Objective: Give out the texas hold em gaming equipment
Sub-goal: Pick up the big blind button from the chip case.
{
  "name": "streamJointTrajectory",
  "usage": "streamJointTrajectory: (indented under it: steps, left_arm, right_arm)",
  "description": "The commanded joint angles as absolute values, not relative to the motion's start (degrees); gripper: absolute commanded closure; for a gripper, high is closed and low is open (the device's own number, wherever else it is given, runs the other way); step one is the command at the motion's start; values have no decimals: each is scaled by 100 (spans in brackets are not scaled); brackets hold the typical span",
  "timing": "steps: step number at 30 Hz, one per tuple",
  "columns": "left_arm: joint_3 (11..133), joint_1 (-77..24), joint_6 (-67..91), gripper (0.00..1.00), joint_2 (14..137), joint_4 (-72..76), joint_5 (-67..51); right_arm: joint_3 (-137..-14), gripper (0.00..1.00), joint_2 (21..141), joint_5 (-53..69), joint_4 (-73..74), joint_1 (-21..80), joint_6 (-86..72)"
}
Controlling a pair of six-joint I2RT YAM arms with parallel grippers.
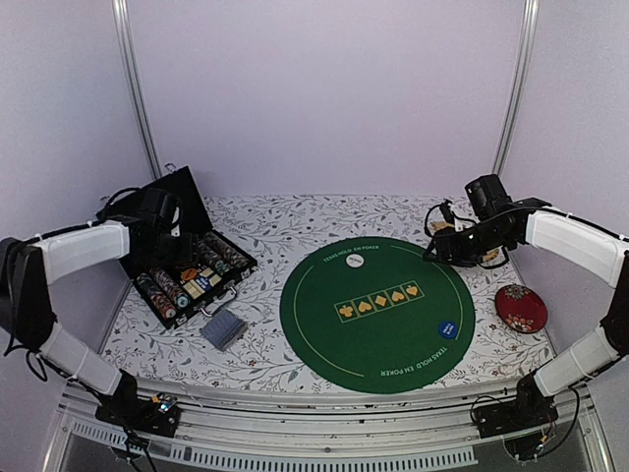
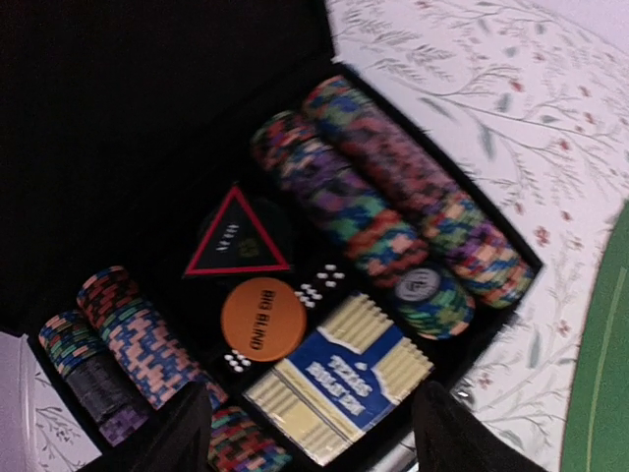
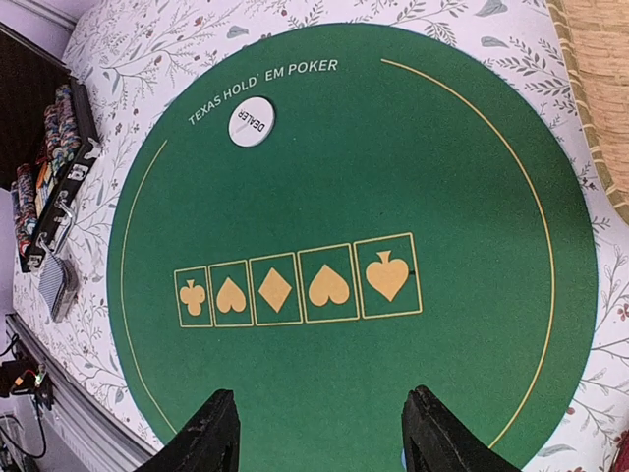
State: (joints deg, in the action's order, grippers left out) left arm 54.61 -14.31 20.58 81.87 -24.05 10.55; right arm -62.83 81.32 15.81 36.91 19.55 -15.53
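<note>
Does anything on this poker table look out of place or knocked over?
Nothing looks spilled or damaged. The card deck lies loose on the tablecloth beside the open chip case, off the green mat.

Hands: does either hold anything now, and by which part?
Nothing is held. The left hand is open over the chip case; the right hand is open over the green mat.

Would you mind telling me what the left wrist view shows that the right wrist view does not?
Only the left wrist: the orange Big Blind disc, the boxed deck and the dice in the case. Only the right wrist: the white Dealer disc, the five gold card outlines and a loose stack of cards. Both: the chip rows, the green mat and the flowered tablecloth.
</note>
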Motion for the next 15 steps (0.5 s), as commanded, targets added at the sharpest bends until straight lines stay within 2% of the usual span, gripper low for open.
streamJointTrajectory:
  steps: [1,4,8,13,15]
  left_arm:
    - [5633,-862,1788,29,9068,-2437,618]
    - [5808,-734,1693,22,9632,-2380,454]
    - [6065,-695,1622,21,10189,-2332,341]
    - [6212,-689,1591,24,10376,-2160,279]
    - [6308,-676,1557,29,10470,-2256,376]
  right_arm:
    - [-6172,42,8038,1601,3518,1969,-1439]
    - [-6006,42,7890,1389,3461,1969,-1402]
    - [-5914,42,7892,1419,3455,1970,-1368]
    - [-5832,42,7903,1322,3455,1969,-1329]
    - [-5839,42,7920,1360,3490,1969,-1306]
